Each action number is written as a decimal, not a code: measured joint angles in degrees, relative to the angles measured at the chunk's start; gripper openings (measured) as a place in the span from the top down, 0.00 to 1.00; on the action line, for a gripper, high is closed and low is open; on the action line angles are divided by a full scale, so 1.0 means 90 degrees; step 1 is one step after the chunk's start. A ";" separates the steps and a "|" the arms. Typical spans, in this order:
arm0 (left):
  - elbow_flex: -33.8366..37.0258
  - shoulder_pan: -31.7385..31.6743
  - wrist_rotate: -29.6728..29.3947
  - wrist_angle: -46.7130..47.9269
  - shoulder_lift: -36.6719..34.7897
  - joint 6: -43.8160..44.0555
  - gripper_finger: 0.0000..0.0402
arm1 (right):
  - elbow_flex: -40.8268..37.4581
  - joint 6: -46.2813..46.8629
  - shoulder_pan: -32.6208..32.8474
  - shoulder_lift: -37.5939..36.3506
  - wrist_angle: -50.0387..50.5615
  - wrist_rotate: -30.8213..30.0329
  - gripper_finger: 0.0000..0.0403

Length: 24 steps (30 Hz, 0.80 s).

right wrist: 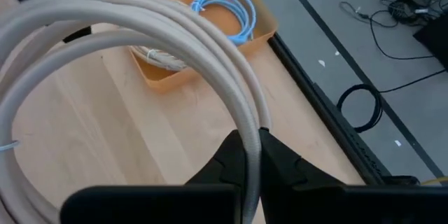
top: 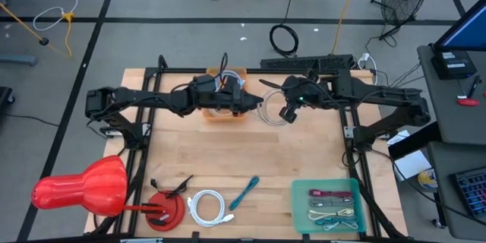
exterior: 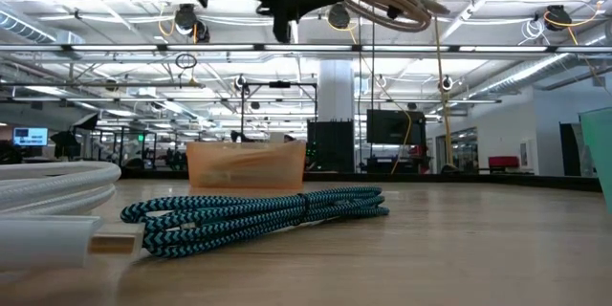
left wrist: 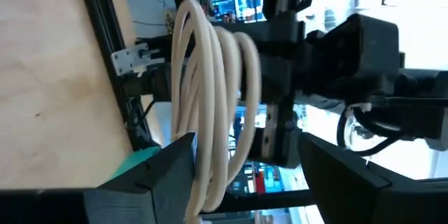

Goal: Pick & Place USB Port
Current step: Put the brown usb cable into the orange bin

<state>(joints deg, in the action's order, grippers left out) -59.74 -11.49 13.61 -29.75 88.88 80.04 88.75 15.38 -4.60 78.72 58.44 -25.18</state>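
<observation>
A coiled beige cable (top: 273, 112) hangs in the air between my two grippers, right of the orange bin (top: 225, 114) at the table's far middle. My right gripper (right wrist: 250, 147) is shut on it. My left gripper (left wrist: 245, 161) is open, its fingers standing either side of the coil's strands (left wrist: 210, 112). In the low view the coil (exterior: 382, 2) is high above the table. My right gripper pinches several strands of the coil's loop (right wrist: 246, 122) between its two fingers, which lie across the strands. The coil is lifted clear of the table and hangs out from the fingers. Whether my left gripper touches the strands between its fingers, I cannot tell.
The orange bin (right wrist: 161, 80) holds a light blue cable (right wrist: 224, 7) and a white one. At the near edge lie a white cable (top: 206, 205), a teal braided cable (top: 244, 192), a red round thing (top: 165, 209), a big red object (top: 83, 186) and a green tray (top: 300, 197) with several cables.
</observation>
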 joint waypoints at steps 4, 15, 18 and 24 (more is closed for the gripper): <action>-0.0400 -0.0005 0.0089 0.1015 0.0000 -0.0334 0.37 | 0.0000 -0.0004 -0.0067 0.0135 0.0003 0.0306 0.98; -0.1738 0.0126 -0.0485 0.3925 0.0000 -0.1621 0.38 | -0.0008 0.0064 -0.0418 0.0350 0.0349 0.0437 0.98; -0.1886 0.0126 -0.0583 0.4057 0.0091 -0.1762 0.40 | -0.0009 0.0068 -0.0489 0.0330 0.0257 0.0499 0.98; -0.1938 0.0165 -0.0453 0.4156 0.0258 -0.1945 0.49 | -0.0007 0.0046 -0.0537 0.0330 0.0226 0.0494 0.98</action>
<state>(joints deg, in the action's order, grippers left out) -77.18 -10.00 9.53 7.66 91.20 62.53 88.68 15.79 -9.43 81.69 60.47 -20.73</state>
